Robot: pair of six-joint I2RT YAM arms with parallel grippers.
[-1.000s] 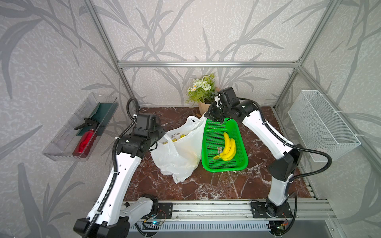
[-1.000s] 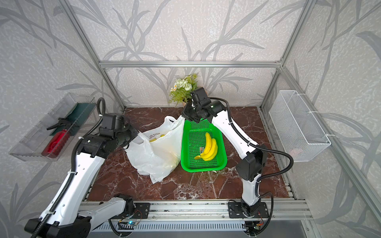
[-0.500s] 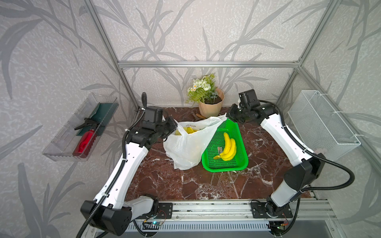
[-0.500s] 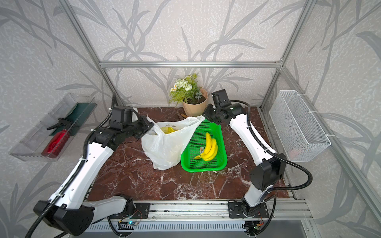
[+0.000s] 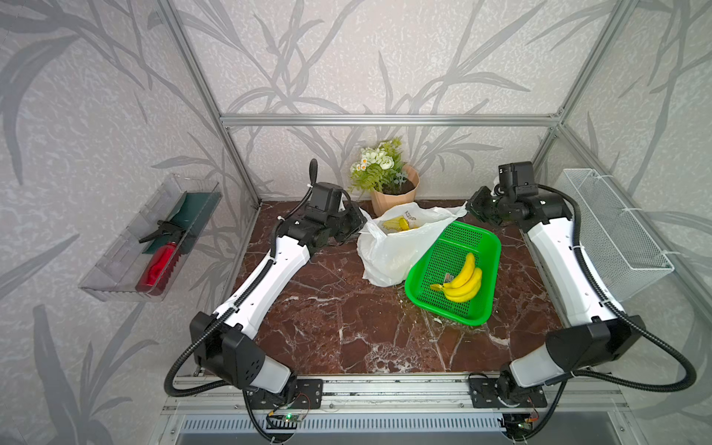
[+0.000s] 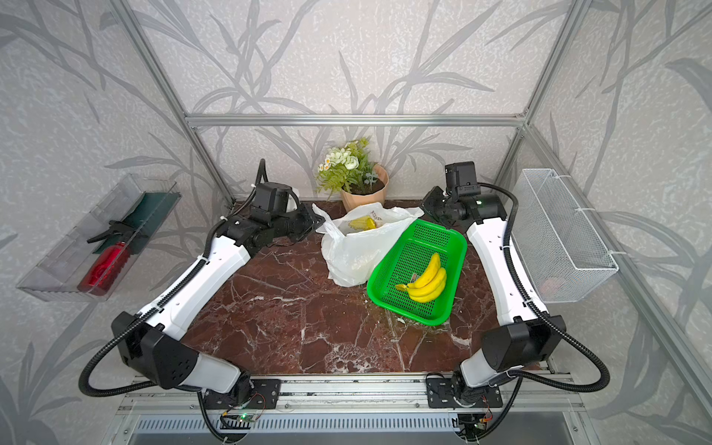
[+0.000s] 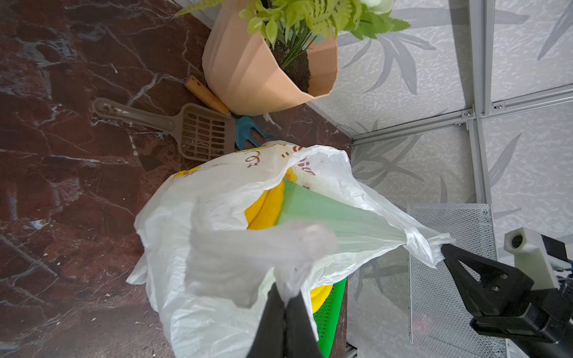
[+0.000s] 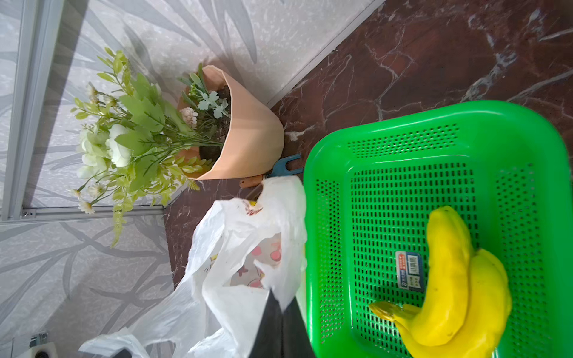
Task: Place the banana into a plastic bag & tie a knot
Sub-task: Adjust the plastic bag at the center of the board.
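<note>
Arms have swung to the right. The left claw point(image 7: 285, 305) and right claw point(image 8: 280, 308), each clamped on the plastic bag point(image 5: 389, 252) top edge, now stretch it wide on the counter point(image 5: 327, 308). A banana point(image 5: 397, 223) is inside; the knot is not yet started.

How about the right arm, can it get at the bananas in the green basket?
Probably not yet: its fingers are shut on the plastic bag. Otherwise the way looks free: the bananas lie uncovered in the green basket nearby.
</note>
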